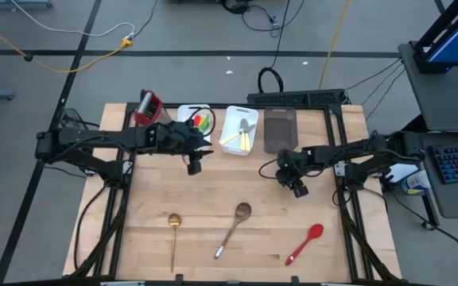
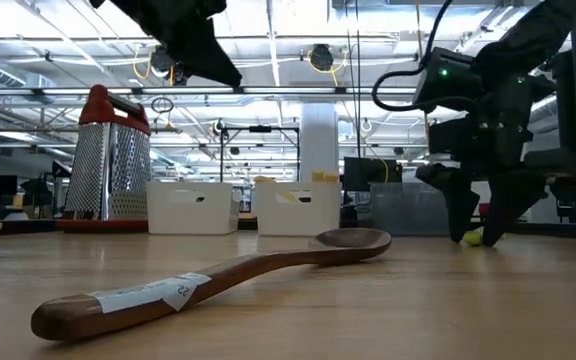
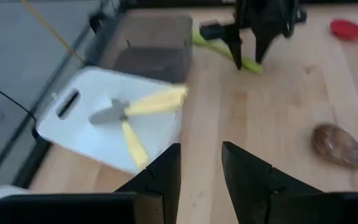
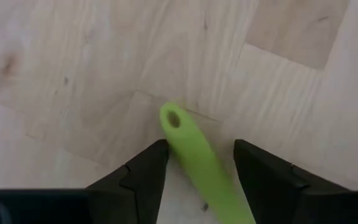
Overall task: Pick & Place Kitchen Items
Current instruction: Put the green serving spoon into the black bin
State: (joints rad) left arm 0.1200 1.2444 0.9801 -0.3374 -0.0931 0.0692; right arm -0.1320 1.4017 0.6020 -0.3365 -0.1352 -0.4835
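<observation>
Green spatula flat on table, hole end beyond open right gripper

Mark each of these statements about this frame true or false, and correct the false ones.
1. The right gripper has open jaws on either side of a green handle. True.
2. The red spoon lies inside a white bin. False: it lies on the bare table, near the front right corner.
3. Two cream-handled utensils lie in the white bin. True.
4. The left gripper is shut on the wooden spoon. False: its jaws are open and empty, up by the bins, and that spoon lies loose on the table.
5. The gold ladle lies on the table left of the wooden spoon. True.
</observation>
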